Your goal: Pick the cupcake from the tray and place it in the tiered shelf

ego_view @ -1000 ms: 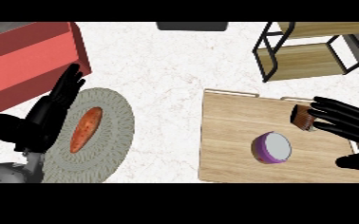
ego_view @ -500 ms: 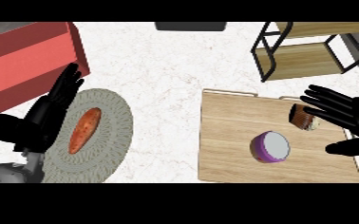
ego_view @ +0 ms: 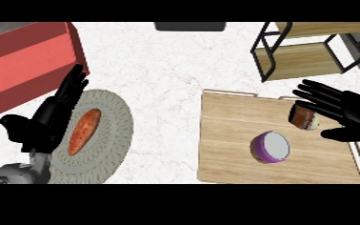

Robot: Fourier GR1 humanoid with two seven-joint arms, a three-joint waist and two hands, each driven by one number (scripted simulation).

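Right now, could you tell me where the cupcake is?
The cupcake sits at the right edge of the wooden tray, just up and right of the purple cup, with the right hand open around it.

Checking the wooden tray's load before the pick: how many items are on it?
2: a brown cupcake near the wooden tray's right edge, partly hidden by the right hand, and a round purple object nearer the middle. Nothing else shows.

A single head view looks steeply down on the counter (ego_view: 162,71), forearms entering from the sides.
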